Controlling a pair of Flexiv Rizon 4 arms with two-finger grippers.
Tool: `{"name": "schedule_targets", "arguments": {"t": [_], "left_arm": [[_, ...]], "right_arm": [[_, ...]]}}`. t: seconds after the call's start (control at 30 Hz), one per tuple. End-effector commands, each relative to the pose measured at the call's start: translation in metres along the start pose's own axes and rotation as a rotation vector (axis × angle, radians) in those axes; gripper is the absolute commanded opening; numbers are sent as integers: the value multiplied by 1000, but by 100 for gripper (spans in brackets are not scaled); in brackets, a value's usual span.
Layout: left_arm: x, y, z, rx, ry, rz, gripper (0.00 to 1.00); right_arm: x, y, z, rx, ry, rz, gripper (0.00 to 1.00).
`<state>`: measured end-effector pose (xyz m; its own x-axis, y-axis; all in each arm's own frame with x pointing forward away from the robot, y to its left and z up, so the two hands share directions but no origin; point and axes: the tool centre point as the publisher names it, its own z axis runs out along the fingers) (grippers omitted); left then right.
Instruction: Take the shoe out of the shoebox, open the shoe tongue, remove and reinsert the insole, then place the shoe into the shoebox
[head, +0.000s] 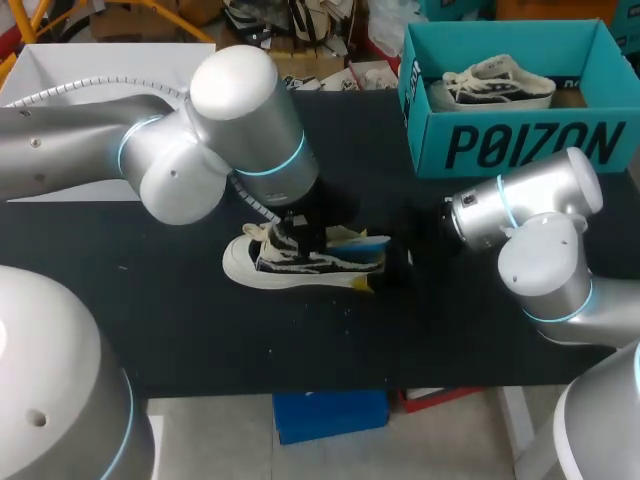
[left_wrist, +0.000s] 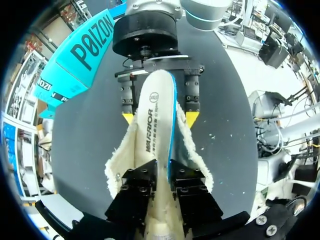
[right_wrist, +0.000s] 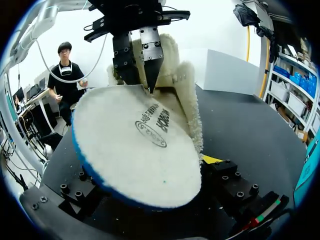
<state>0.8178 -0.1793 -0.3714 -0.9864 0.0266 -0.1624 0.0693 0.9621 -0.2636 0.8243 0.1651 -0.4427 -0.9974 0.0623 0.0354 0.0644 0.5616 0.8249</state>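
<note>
Black table (head: 150, 330): left gripper (left_wrist: 162, 169) pinches insole (left_wrist: 155, 110), right gripper (left_wrist: 160, 117) clamps shoe (head: 300, 265)

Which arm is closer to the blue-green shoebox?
Right. The right gripper is at the shoe's heel, the end toward the shoebox. The left gripper is over the shoe's middle, fingers pinching the insole, farther from the box.

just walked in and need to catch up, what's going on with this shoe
Both arms are working on the shoe on the black table, outside the teal shoebox. The left gripper is at the shoe's fleecy opening; the right gripper is at the heel end, where the insole sticks partway out. Whether it is coming out or going back in doesn't show. A second shoe sits in the box.
</note>
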Motion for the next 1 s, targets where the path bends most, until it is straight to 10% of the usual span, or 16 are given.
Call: {"name": "schedule_targets", "arguments": {"t": [0.03,1.0], "left_arm": [[4,1,3,22,-11,20,44],[-6,-35,27,29,-58,177,47]], "right_arm": [[2,-3,3,1,-1,1,0],[2,-3,3,1,-1,1,0]]}}
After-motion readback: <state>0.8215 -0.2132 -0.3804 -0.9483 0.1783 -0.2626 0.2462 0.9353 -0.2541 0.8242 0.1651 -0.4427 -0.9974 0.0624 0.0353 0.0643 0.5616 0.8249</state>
